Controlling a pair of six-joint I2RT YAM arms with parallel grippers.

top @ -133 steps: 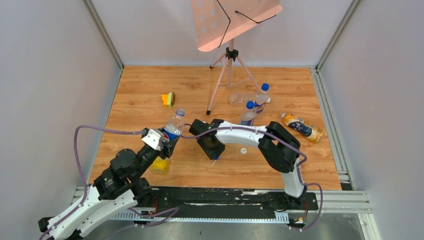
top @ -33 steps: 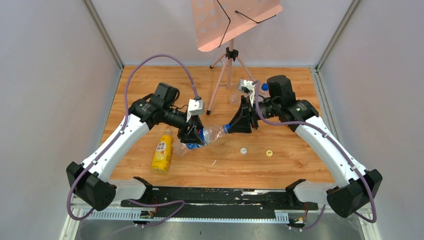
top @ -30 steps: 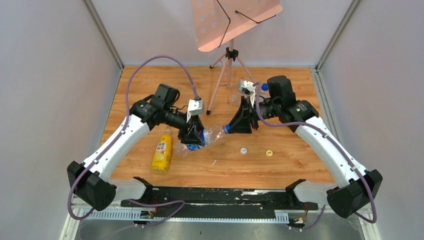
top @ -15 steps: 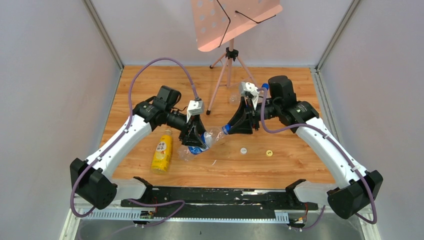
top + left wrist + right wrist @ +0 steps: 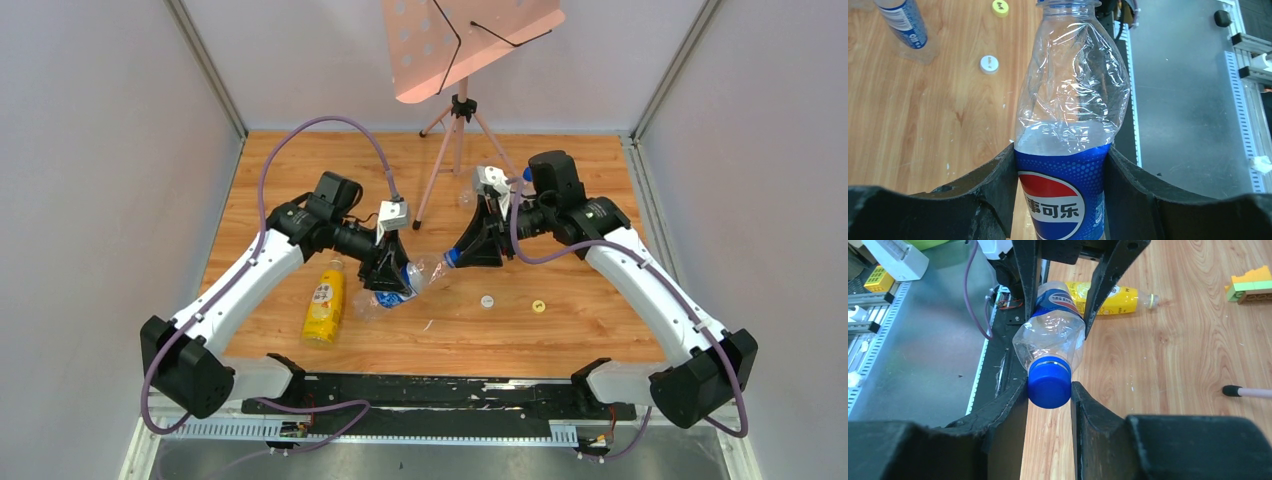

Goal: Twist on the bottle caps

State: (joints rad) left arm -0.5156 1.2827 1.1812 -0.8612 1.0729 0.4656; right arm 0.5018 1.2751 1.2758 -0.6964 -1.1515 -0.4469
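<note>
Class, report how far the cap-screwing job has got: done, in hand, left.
Done: a blue-capped bottle stands at the back right. In hand: left gripper holds the clear bottle, right gripper clamps the blue cap on its neck. Remaining: yellow cap and white cap lie loose; yellow bottle lies uncapped.

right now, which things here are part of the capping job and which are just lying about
Job in hand: clear bottle, blue cap, yellow bottle, white cap, yellow cap.
Lying about: music stand, toy blocks.
</note>
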